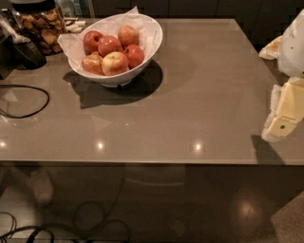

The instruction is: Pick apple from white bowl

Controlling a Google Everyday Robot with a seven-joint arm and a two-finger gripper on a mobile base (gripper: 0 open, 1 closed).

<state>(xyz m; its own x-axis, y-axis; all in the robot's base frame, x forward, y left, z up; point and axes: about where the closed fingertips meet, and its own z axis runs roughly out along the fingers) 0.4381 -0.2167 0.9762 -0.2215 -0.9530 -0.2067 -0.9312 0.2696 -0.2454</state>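
Lying frontmost in the glossy white oval bowl (pixel 140 70): the pale yellow round apple (pixel 114 63).
The cream-white gripper (pixel 285 114) is hovering well right of the bowl, open.

Right edge — gripper (pixel 284 116) cream-yellow, blocky, small green dot (pixel 282 126); white rounded arm shell (pixel 293 45) above.

Premises are presenting as a kitchen, domestic or office. A glossy grey-brown stone-look counter (pixel 199 90) is carrying a deep white oval bowl (pixel 121 76), paper-lined and holding red and yellow apples (pixel 109 45). A clear glass jar of brown baked snacks (pixel 42 26) is standing at the far left corner. Dark cabinet fronts (pixel 190 8) are running behind. The robot's white-and-yellow pincer (pixel 281 124) is hovering at the counter's right edge.
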